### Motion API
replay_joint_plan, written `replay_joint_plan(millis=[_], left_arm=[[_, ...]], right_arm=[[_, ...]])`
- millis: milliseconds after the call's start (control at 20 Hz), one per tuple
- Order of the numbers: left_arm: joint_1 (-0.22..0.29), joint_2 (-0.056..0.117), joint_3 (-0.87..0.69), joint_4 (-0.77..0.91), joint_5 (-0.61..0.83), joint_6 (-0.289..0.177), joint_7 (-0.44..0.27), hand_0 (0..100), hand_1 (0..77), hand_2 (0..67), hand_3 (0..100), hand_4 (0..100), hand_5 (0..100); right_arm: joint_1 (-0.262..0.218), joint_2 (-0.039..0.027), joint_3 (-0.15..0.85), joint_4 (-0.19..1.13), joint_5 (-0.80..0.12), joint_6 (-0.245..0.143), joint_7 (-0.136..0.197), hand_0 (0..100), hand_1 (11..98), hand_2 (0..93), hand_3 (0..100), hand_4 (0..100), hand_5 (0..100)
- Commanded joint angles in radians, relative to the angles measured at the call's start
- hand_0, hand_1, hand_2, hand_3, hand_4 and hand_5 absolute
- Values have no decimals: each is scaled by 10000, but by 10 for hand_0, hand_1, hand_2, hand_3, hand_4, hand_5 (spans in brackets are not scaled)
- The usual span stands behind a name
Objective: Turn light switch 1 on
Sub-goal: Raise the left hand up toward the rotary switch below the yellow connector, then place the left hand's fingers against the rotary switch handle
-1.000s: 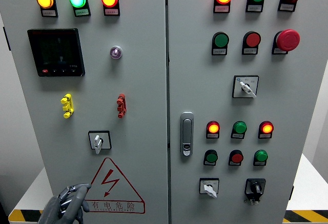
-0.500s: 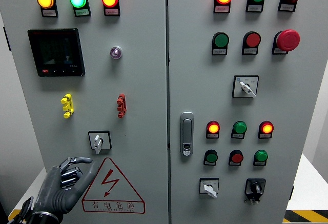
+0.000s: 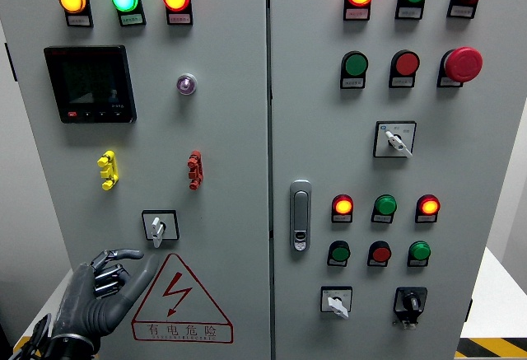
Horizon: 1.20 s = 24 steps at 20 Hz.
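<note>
A grey control cabinet fills the head view. On its left door sit a yellow toggle switch (image 3: 107, 170) and a red toggle switch (image 3: 193, 170), with a small rotary selector (image 3: 158, 226) below them. None of the labels tells me which one is switch 1. My dark left hand (image 3: 132, 261) is at the lower left, in front of the door, below and left of the rotary selector. Its index finger and thumb are extended, the other fingers loosely bent, and it holds nothing. The right hand is out of view.
A red-bordered warning triangle sticker (image 3: 179, 302) lies just right of the hand. Higher up are a black display (image 3: 90, 84), a purple-lit push button (image 3: 186, 84) and three lit lamps. The right door carries a door handle (image 3: 300, 215), several buttons and a red emergency stop (image 3: 463, 63).
My left hand has risen from the bottom edge along the left door and now sits closer to the rotary selector. The cabinet's lamps and switches look unchanged.
</note>
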Motion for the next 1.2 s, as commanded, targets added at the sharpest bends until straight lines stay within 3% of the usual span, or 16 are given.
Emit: replay_joint_plan(millis=[0, 250, 400, 650, 800, 1150], left_arm=[[-160, 15, 2, 24, 6, 159, 119, 0, 575, 438, 917, 1000, 1000], [-483, -31, 17, 70, 435, 236, 273, 0, 672, 459, 910, 1000, 1000], [-606, -31, 17, 86, 466, 251, 395, 0, 685, 462, 910, 1000, 1000], [-897, -46, 17, 131, 543, 267, 777, 0, 688, 464, 909, 1000, 1000], [-1127, -77, 17, 300, 589, 526, 1130, 0, 674, 465, 907, 1000, 1000], [-1158, -138, 201, 315, 650, 681, 1576, 0, 637, 475, 904, 1000, 1000]], right_arm=[[-1, 6, 0, 6, 1, 6, 0, 0, 195, 0, 194, 191, 106], [-1, 6, 0, 6, 1, -9, 0, 0, 195, 0, 194, 191, 106], [-1, -9, 0, 6, 1, 6, 0, 0, 195, 0, 194, 191, 106], [-1, -9, 0, -9, 1, 6, 0, 0, 195, 0, 194, 191, 106], [-1, 6, 0, 6, 1, -9, 0, 0, 195, 0, 194, 191, 106], [-1, 6, 0, -9, 1, 6, 0, 0, 195, 0, 194, 191, 106]])
